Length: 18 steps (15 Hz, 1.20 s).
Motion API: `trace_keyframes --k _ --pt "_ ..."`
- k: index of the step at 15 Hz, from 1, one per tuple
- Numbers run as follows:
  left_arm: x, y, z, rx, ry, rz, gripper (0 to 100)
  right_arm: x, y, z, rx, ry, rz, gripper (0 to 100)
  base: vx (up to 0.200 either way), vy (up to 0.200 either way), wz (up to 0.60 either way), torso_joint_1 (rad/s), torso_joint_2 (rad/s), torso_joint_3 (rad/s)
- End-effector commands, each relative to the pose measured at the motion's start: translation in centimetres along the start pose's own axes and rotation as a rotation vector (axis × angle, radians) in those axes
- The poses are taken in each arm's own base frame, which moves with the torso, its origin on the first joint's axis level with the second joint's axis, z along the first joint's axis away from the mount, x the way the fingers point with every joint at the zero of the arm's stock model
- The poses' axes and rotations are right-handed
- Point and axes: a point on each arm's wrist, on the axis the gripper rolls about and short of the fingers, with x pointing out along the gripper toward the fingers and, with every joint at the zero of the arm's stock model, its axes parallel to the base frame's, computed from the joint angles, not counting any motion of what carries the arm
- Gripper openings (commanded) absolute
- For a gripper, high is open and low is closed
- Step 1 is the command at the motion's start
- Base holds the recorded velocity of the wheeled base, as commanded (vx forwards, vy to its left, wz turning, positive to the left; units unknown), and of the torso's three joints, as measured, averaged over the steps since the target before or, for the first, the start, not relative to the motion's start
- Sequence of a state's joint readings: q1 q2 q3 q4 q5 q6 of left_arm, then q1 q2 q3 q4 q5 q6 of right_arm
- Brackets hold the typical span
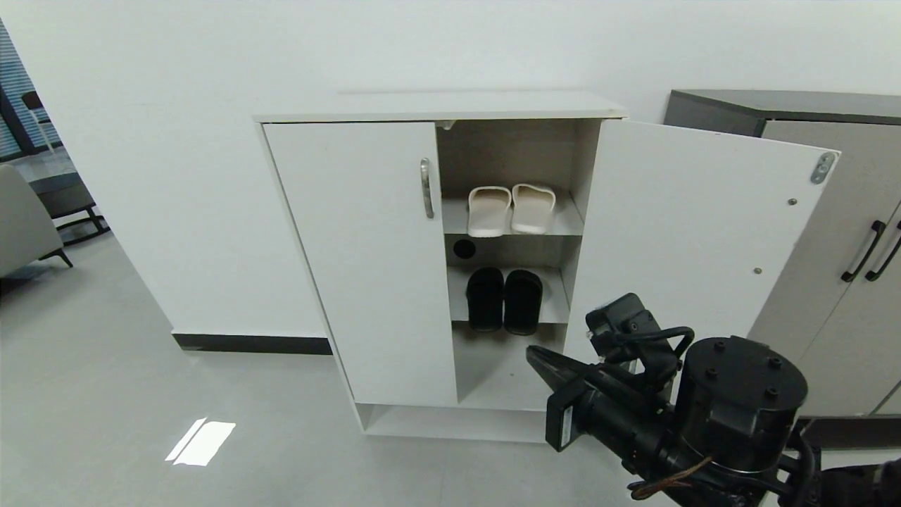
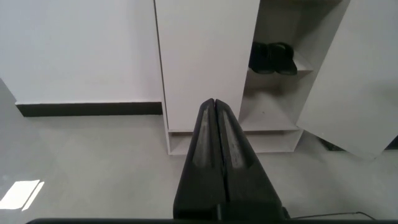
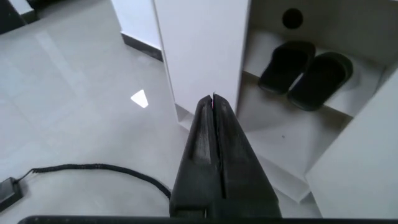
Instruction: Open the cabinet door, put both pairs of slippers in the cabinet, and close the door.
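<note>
The white cabinet (image 1: 366,267) stands against the wall with its right door (image 1: 690,232) swung open and its left door shut. A cream pair of slippers (image 1: 510,209) lies on the upper shelf. A black pair of slippers (image 1: 504,299) lies on the shelf below, also seen as the black pair (image 2: 272,57) and the black pair (image 3: 306,73) in the wrist views. My right gripper (image 1: 535,355) is shut and empty, low in front of the open compartment. My left gripper (image 2: 214,102) is shut and empty, pointing at the cabinet's base from farther back.
A grey cabinet (image 1: 838,239) with black handles stands right behind the open door. A black cable (image 3: 87,171) lies on the floor in front of the cabinet. A chair (image 1: 24,218) sits far left. Open grey floor spreads in front.
</note>
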State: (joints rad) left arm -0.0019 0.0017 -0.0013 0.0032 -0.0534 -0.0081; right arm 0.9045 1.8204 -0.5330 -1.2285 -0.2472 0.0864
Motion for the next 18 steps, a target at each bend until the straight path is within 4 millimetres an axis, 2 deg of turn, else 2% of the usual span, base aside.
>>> trace_keyframes --k 1,4,18 --pt "0.0 0.0 0.0 0.000 -0.001 0.000 0 0.2 -0.1 -0.6 -0.004 0.020 -0.005 0 0.000 0.000 0.00 0.000 0.00 0.000" --pt "0.0 0.0 0.0 0.000 -0.001 0.000 0 0.5 -0.1 -1.3 -0.006 0.041 -0.007 0 0.000 0.000 0.00 0.000 0.00 0.000" --pt "0.0 0.0 0.0 0.000 0.001 0.000 0 1.1 -0.9 -2.1 -0.005 0.055 -0.035 0 0.000 0.000 0.00 0.009 -0.02 -0.019"
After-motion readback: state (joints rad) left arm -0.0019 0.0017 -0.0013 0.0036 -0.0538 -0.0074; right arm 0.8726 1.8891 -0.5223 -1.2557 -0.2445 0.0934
